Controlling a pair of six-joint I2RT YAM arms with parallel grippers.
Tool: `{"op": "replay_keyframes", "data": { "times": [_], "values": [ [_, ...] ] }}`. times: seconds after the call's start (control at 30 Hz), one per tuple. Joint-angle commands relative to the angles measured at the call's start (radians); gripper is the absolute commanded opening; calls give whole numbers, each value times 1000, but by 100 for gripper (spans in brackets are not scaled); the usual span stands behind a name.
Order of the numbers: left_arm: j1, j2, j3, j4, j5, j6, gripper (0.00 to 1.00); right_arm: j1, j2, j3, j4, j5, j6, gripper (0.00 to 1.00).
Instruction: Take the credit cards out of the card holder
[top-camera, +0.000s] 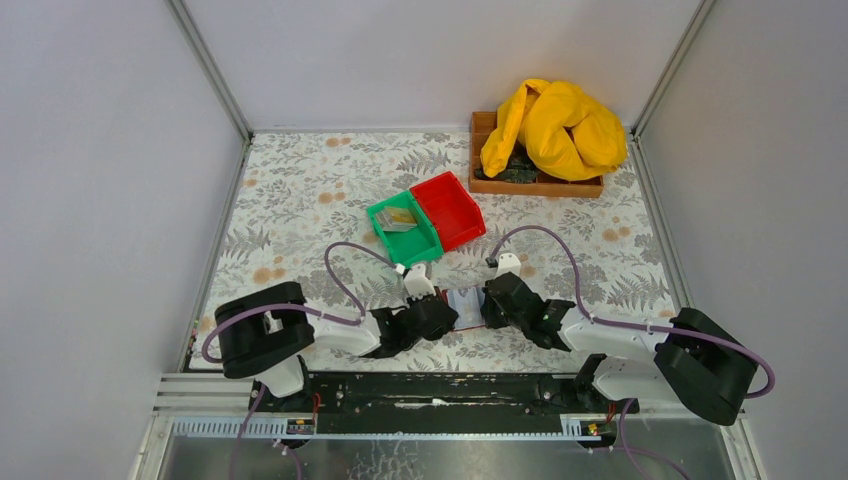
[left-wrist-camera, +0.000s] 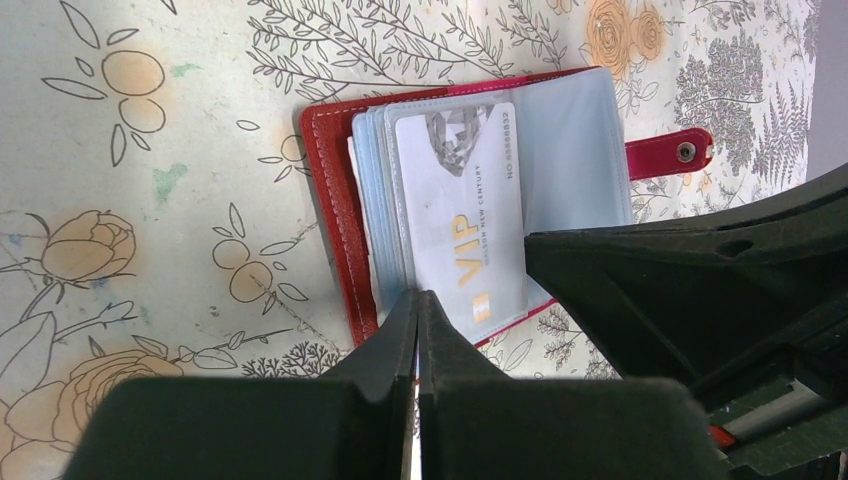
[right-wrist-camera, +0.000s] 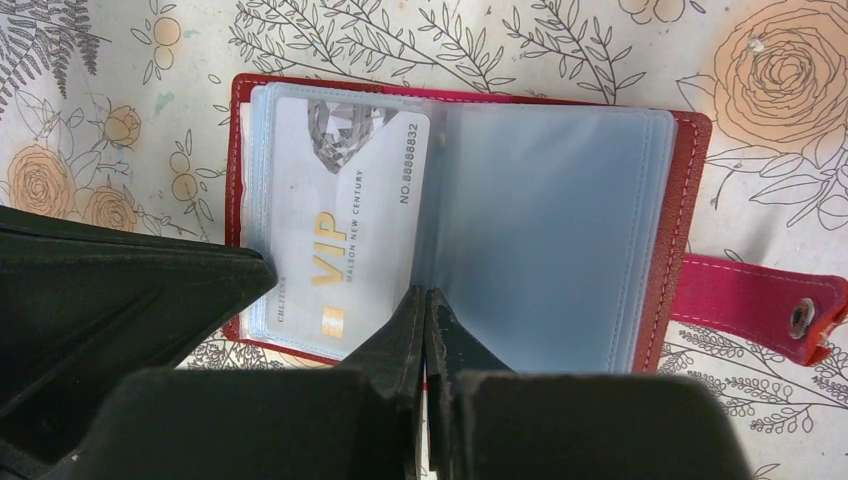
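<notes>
The card holder (top-camera: 465, 301) is lying open and flat on the bench (top-camera: 300, 200), near the bench's 6 o'clock edge, directly between the two grippers. The left gripper (top-camera: 441, 312) is sitting at its 9 o'clock side and the right gripper (top-camera: 488, 300) at its 3 o'clock side, both just beside it.

In the left wrist view, the left gripper (left-wrist-camera: 418, 300) is showing its fingers pressed together. Its tips are reaching the near edge of the card holder (left-wrist-camera: 330, 200), where the stacked clear sleeves meet the red border. A pale VIP card (left-wrist-camera: 460, 200) is sitting inside the top sleeve. The snap strap (left-wrist-camera: 670, 152) is sticking out at 3 o'clock. The right gripper is filling the 4 o'clock corner as a dark shape.

In the right wrist view, the right gripper (right-wrist-camera: 425, 298) is likewise closed, finger against finger. Its tips are pointing at the centre fold of the card holder (right-wrist-camera: 690, 200). The VIP card (right-wrist-camera: 340, 230) is lying on the page at 9 o'clock of the fold. Whether either gripper is pinching a sleeve, I cannot tell.

A green bin (top-camera: 430, 240) and a red bin (top-camera: 455, 205) are standing side by side at 12 o'clock of the card holder. Some credit cards (top-camera: 398, 220) are lying in the green bin. A wooden tray (top-camera: 540, 186) holding a yellow cloth (top-camera: 555, 125) is sitting toward 1 o'clock.
</notes>
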Motion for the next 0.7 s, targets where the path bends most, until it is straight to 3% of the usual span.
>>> {"op": "replay_keyframes", "data": {
  "times": [0.0, 0.67],
  "values": [
    [3, 37, 11, 119, 48, 12, 0, 3, 23, -15, 24, -61, 10, 0],
    [16, 48, -12, 307, 154, 24, 0, 3, 41, -12, 25, -58, 9, 0]
  ]
}}
